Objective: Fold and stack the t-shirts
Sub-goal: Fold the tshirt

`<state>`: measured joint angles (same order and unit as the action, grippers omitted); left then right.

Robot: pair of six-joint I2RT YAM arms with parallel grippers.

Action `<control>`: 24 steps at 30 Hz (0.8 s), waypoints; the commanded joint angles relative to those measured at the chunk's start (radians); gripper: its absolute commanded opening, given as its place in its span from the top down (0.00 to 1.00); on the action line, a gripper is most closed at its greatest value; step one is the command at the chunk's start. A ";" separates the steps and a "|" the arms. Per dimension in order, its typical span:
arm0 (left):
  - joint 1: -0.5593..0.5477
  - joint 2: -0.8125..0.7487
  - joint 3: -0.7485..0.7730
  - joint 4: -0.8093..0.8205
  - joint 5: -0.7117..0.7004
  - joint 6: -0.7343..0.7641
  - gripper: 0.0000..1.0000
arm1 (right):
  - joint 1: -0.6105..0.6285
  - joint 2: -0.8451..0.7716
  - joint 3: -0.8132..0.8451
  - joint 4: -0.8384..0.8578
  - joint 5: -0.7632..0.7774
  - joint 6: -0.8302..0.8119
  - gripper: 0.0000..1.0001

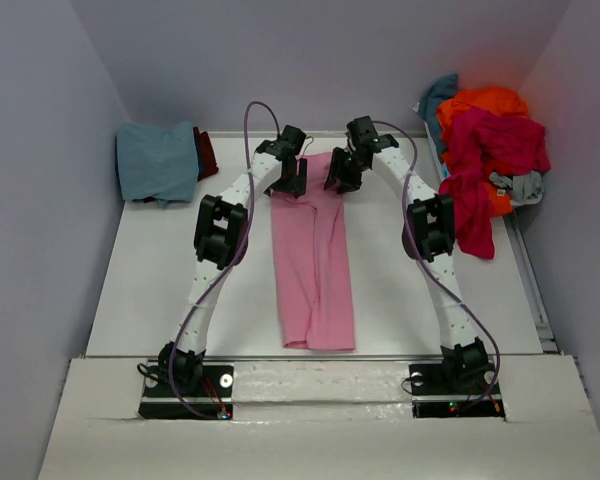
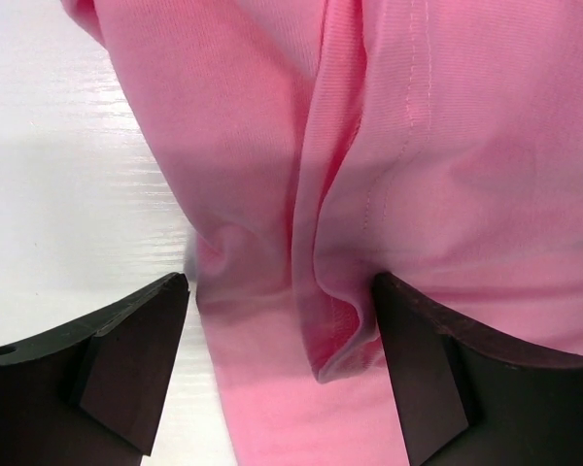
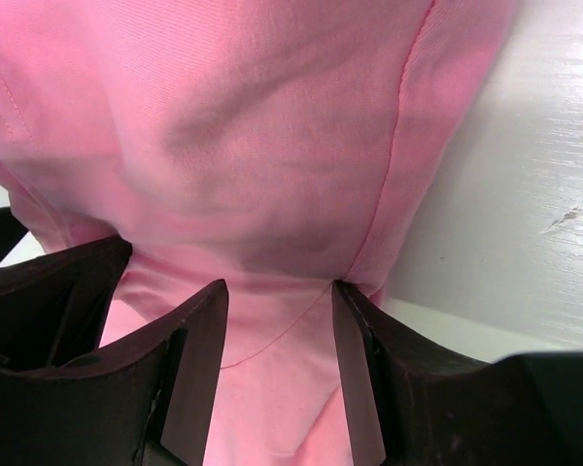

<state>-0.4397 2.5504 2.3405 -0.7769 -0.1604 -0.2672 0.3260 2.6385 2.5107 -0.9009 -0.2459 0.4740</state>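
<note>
A light pink t-shirt (image 1: 315, 270) lies folded into a long narrow strip down the middle of the table. Both grippers are at its far end. My left gripper (image 1: 292, 185) (image 2: 280, 291) stands wide open over the strip's left corner, and a loose fold of pink cloth (image 2: 345, 330) rests against its right finger (image 2: 418, 369). My right gripper (image 1: 340, 180) (image 3: 280, 291) has its jaws apart astride the right corner, with pink cloth (image 3: 272, 146) bunched between the fingertips. A folded teal-blue t-shirt (image 1: 158, 160) sits at the back left.
A dark red cloth (image 1: 207, 152) shows beside the teal-blue one. At the back right is a heap of unfolded t-shirts: orange (image 1: 485, 103), crimson (image 1: 495, 150), grey (image 1: 520, 185) and teal (image 1: 440, 95). Walls close in the table on three sides.
</note>
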 commanded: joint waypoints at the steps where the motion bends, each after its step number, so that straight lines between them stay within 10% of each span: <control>1: -0.007 0.016 0.005 -0.022 -0.077 -0.001 0.10 | -0.008 -0.090 -0.002 0.039 0.003 -0.043 0.46; 13: -0.036 -0.350 -0.136 0.028 -0.313 -0.079 0.09 | 0.013 -0.431 -0.277 0.059 0.086 -0.090 0.42; 24: -0.161 -0.777 -0.895 0.123 -0.242 -0.204 0.09 | 0.108 -0.773 -0.893 0.040 0.074 0.005 0.43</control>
<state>-0.5163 1.8561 1.6958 -0.6830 -0.4191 -0.3786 0.3794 1.9202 1.7916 -0.8505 -0.1753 0.4496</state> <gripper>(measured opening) 0.909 0.569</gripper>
